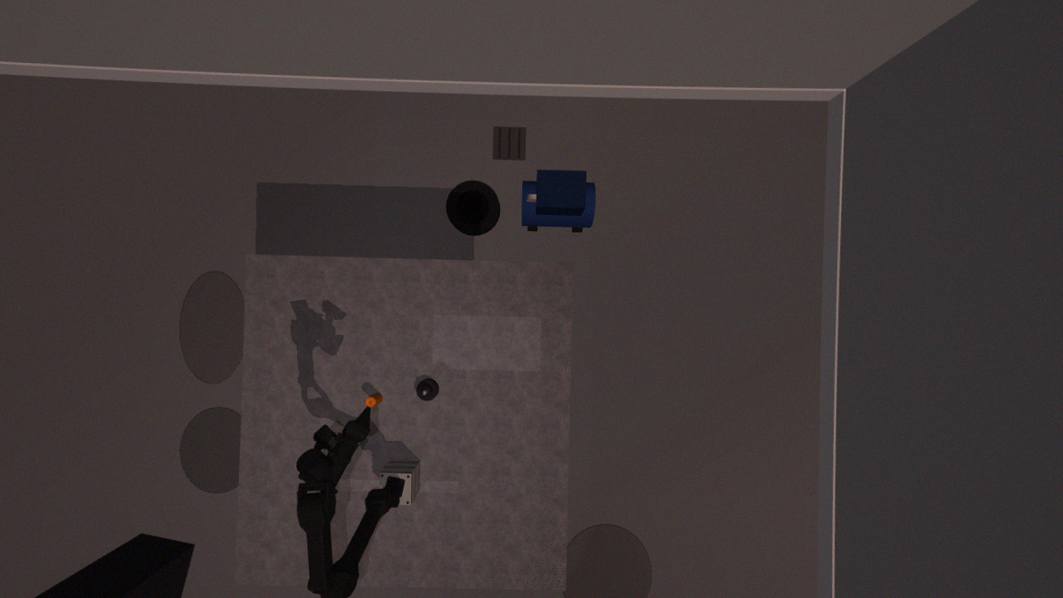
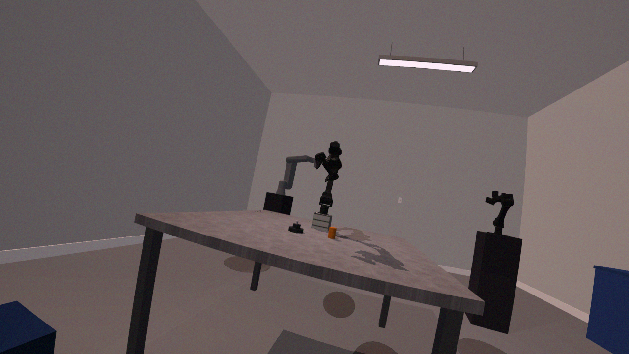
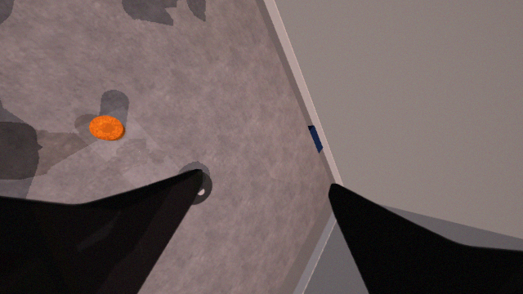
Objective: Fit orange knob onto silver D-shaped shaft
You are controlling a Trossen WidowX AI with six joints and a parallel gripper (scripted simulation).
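The orange knob (image 1: 374,399) (image 2: 331,232) (image 3: 106,127) stands upright on the table, its closed top showing in the wrist view; the hole underneath is hidden. The dark round pedestal (image 1: 428,395) (image 2: 296,229) (image 3: 207,188) stands apart from it, with the bare silver shaft (image 2: 297,222) (image 3: 201,192) sticking up. The shaft's flat side cannot be made out. My gripper (image 3: 265,182) is open and empty, high above the table. In the wrist view the left fingertip covers part of the pedestal, and the knob lies left of and above that finger.
The table (image 2: 325,270) carries a pale ribbed block (image 1: 413,479) (image 2: 321,221) under my arm's base. The arm's shadow falls on the table around the knob's side. Beyond the table stand a grey arm (image 2: 290,173) and another black arm (image 2: 502,211) on dark stands.
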